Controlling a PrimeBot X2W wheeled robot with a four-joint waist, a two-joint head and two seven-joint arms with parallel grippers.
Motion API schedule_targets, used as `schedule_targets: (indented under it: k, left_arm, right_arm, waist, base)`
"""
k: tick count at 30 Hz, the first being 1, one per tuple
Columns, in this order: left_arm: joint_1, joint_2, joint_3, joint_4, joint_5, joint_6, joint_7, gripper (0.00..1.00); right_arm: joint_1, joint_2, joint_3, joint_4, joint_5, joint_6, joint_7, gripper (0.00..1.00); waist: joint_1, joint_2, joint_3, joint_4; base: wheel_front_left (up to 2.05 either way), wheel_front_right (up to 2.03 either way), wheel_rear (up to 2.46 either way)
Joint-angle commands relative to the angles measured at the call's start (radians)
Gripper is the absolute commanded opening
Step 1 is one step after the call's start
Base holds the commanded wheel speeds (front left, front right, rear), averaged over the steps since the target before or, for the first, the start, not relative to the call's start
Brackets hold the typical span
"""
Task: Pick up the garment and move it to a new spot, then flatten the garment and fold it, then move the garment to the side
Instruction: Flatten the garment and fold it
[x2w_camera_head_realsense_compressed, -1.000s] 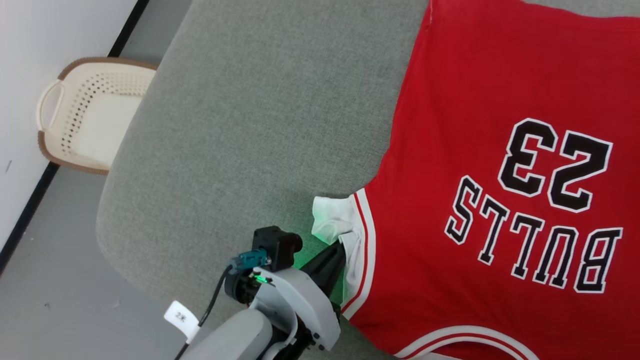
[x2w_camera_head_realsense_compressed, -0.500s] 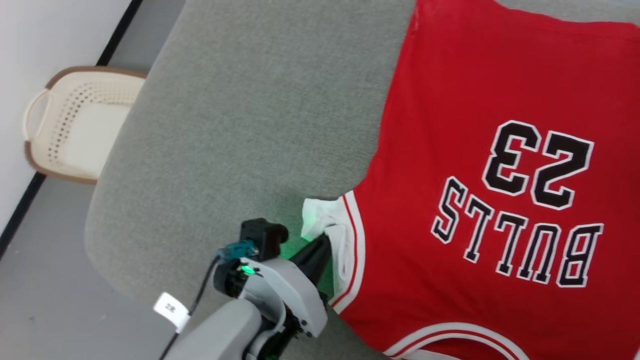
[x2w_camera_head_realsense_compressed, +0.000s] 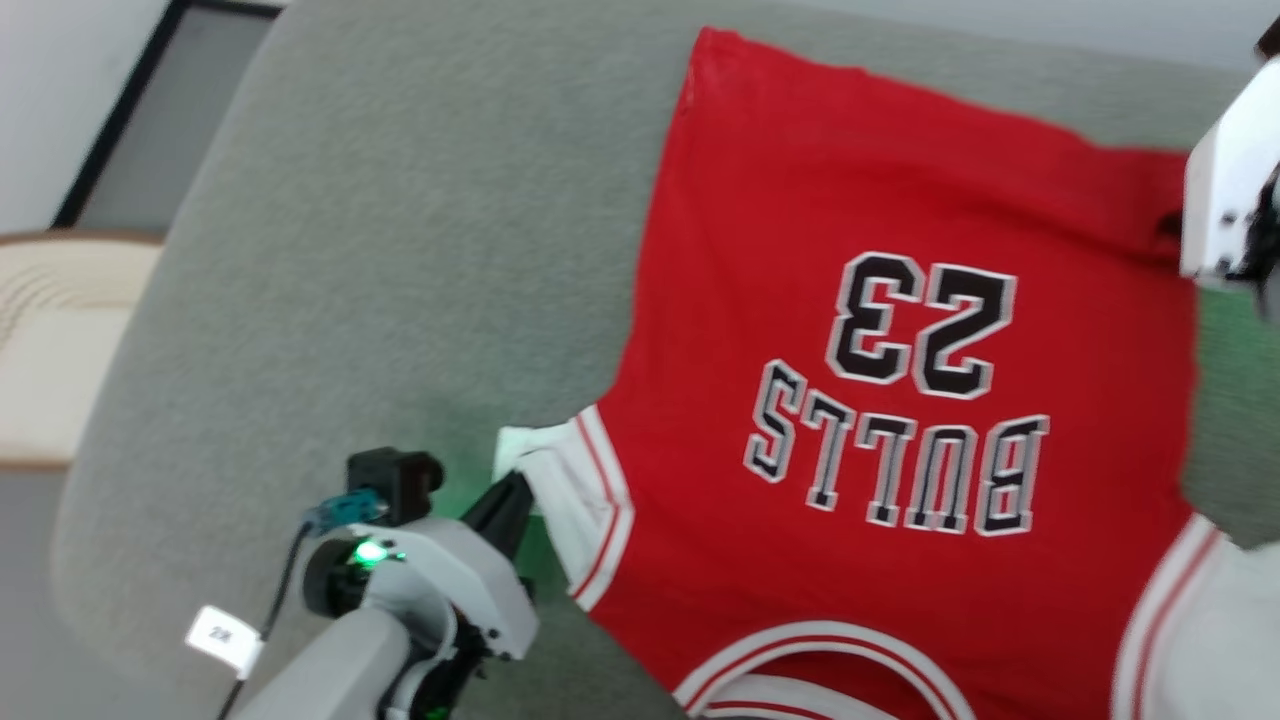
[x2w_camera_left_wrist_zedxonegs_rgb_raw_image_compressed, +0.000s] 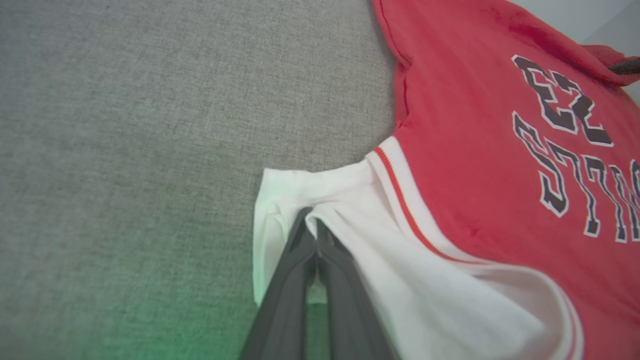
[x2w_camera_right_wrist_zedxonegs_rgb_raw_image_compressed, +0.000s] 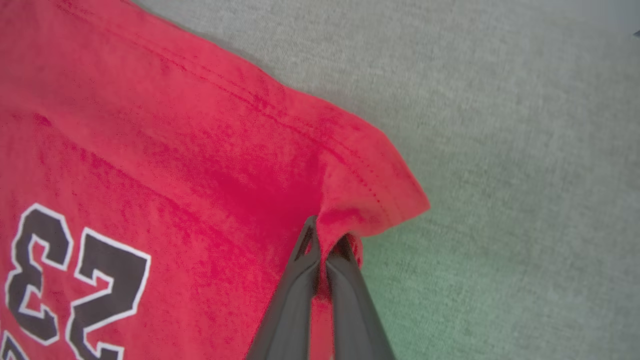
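The garment (x2w_camera_head_realsense_compressed: 800, 200) lies spread, print up, on the grey padded surface (x2w_camera_head_realsense_compressed: 400, 250). Left tool (x2w_camera_left_wrist_zedxonegs_rgb_raw_image_compressed: 312, 227) pinches the white sleeve (x2w_camera_left_wrist_zedxonegs_rgb_raw_image_compressed: 280, 200) edge; right tool (x2w_camera_right_wrist_zedxonegs_rgb_raw_image_compressed: 325, 235) pinches a red hem corner (x2w_camera_right_wrist_zedxonegs_rgb_raw_image_compressed: 390, 200). Both bites look shallow, so cloth may slip out on a lift. The diagonal hold could twist or bunch the shirt and skew the fold.

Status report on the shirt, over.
Left gripper shut on sleeve. Right gripper shut on hem corner. Print-up shirt spread on cushion. Basket well aside.
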Motion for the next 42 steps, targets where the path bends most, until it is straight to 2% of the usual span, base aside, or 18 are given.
schedule_targets:
  k: [1,8,14,18,21,24,29,35,42]
  left_arm:
    - [0.021,0.025,0.011,0.005,-0.007,0.017,0.004,0.00]
    - [0.060,0.079,0.041,-0.036,-0.030,0.043,0.011,0.00]
    - [0.104,0.120,0.058,-0.074,-0.044,0.067,0.015,0.00]
    - [0.129,0.143,0.066,-0.097,-0.050,0.078,0.018,0.00]
    - [0.142,0.154,0.071,-0.114,-0.055,0.087,0.020,0.00]
    - [0.152,0.164,0.077,-0.135,-0.060,0.096,0.018,0.00]
    - [0.151,0.174,0.081,-0.162,-0.060,0.108,0.026,0.00]
    - [0.130,0.165,0.075,-0.173,-0.055,0.110,0.034,0.00]
    - [0.107,0.145,0.058,-0.162,-0.054,0.101,0.048,0.00]
  right_arm:
    - [0.055,-0.008,0.015,-0.044,0.047,-0.001,0.012,0.00]
    - [0.269,-0.081,0.056,-0.277,0.194,-0.002,0.051,0.00]
    - [0.477,-0.137,0.017,-0.471,0.260,-0.002,0.106,0.00]
    - [0.633,-0.165,-0.062,-0.613,0.279,-0.002,0.150,0.00]
    - [0.765,-0.153,-0.149,-0.717,0.271,-0.002,0.184,0.00]
    - [0.890,-0.114,-0.240,-0.820,0.236,-0.002,0.218,0.00]
    - [1.019,-0.009,-0.345,-0.953,0.158,-0.001,0.264,0.00]
    - [1.032,0.065,-0.383,-0.946,0.062,-0.001,0.258,0.00]
    - [1.010,0.090,-0.345,-0.757,-0.028,-0.004,0.246,0.00]
  waist:
    - [0.0000,0.0000,-0.058,-0.091]
    - [0.0000,0.0000,-0.095,-0.185]
    - [0.0000,0.0000,-0.121,-0.248]
    - [0.0000,0.0000,-0.135,-0.271]
    - [0.0000,0.0000,-0.141,-0.283]
    - [0.0000,0.0000,-0.138,-0.293]
    - [0.0000,0.0000,-0.122,-0.303]
    - [0.0000,0.0000,-0.111,-0.299]
    - [0.0000,0.0000,-0.099,-0.280]
  base:
    - [0.00,0.00,0.00]
    - [0.00,0.00,0.00]
    - [0.00,0.00,0.00]
    - [0.00,0.00,0.00]
    - [0.00,0.00,0.00]
    - [0.00,0.00,0.00]
    - [0.00,0.00,0.00]
    - [0.00,0.00,0.00]
    - [0.00,0.00,0.00]
